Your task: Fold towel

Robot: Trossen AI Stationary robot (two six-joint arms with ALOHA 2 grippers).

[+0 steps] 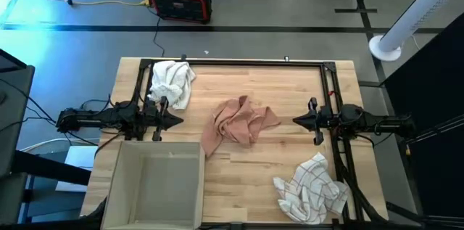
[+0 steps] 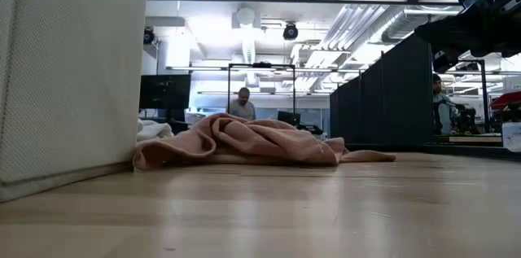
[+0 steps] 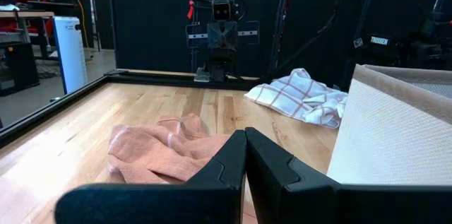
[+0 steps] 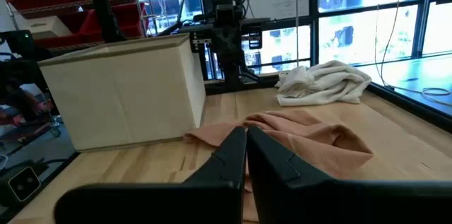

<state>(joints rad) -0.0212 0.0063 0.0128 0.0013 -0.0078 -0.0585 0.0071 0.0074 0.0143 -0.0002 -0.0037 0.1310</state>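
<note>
Behind pink towel (image 2: 244, 142), low view, person (image 2: 242, 105)

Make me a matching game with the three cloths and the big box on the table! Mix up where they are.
Things:
1. pink towel
2. white towel
3. checked towel
4. fabric box

Places (high view):
a. near corner on the right arm's side
b. middle of the table, crumpled
c. near corner on the left arm's side
d. far edge, beside the left arm

Pairs: 1-b, 2-d, 3-a, 4-c
</note>
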